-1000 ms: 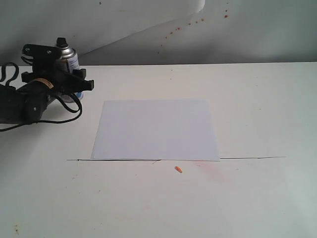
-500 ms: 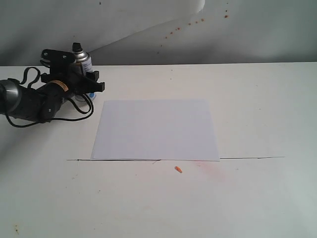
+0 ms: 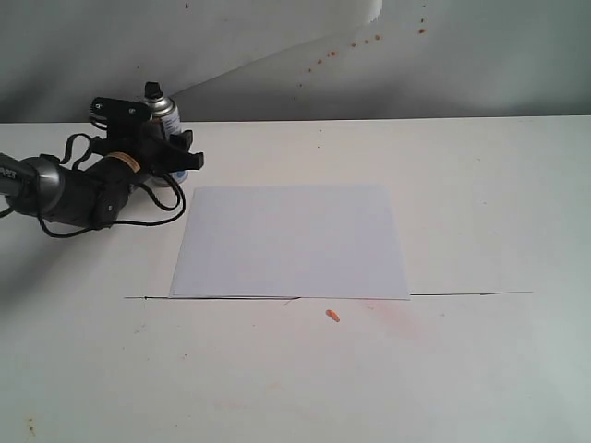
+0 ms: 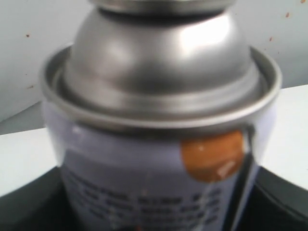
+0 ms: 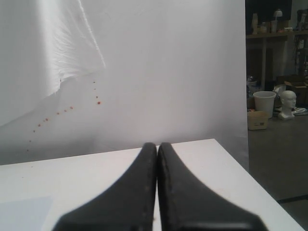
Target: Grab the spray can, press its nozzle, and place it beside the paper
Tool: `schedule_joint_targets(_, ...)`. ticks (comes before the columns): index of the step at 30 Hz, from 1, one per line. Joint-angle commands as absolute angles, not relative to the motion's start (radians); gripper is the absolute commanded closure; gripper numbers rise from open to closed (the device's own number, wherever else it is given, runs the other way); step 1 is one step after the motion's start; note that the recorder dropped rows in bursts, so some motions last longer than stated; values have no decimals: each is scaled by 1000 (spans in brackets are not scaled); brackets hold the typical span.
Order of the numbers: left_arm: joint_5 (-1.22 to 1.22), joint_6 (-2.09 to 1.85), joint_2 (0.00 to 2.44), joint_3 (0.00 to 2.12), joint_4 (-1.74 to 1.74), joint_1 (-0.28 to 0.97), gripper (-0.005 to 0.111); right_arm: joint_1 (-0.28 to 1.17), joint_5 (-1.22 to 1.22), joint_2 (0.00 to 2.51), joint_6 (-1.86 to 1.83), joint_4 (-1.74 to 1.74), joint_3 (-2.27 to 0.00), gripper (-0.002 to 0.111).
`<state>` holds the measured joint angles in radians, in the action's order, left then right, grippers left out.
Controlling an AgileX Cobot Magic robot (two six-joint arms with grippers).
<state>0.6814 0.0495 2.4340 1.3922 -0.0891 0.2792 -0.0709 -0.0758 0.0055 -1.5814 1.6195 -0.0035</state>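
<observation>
The spray can [image 3: 165, 113] stands upright at the back left of the table, its black nozzle [image 3: 152, 89] on top. My left gripper [image 3: 172, 153] is shut on the can's body, just left of the paper's far left corner. The left wrist view is filled by the spray can [image 4: 159, 144]: shiny domed top, printed label, an orange-brown round dot; dark fingers [image 4: 29, 202] flank it. The paper [image 3: 291, 242] lies flat mid-table. My right gripper [image 5: 157, 147] is shut on nothing, out of the exterior view; a corner of the paper [image 5: 24, 211] shows beside it.
A thin black line [image 3: 462, 294] runs along the table at the paper's near edge, with a small orange scrap [image 3: 332, 316] just in front. The curved white backdrop [image 3: 277, 46] with reddish spots rises behind. The table's edge [image 5: 231, 163] shows in the right wrist view.
My left arm has carried the spray can to the right and lower, closer to the paper's far left corner. The paper has not moved.
</observation>
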Motion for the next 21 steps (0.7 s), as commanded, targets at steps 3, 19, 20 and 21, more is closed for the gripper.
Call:
schedule_joint_targets(3,683,106,2446,1413,-85,278,40,-70,-77,4,-1587,1622,0,108)
schedule_joint_targets(19,439,-60,2113,1413,-92,278,20,-70,-77,4,-1587,1622,0,108)
schedule_joint_targets(20,424,-60,2075,1413,-92,278,20,-70,-77,4,-1587,1622,0,108)
schedule_joint_targets(21,382,-60,2034,1413,-92,278,20,-70,-77,4,-1587,1622,0,108)
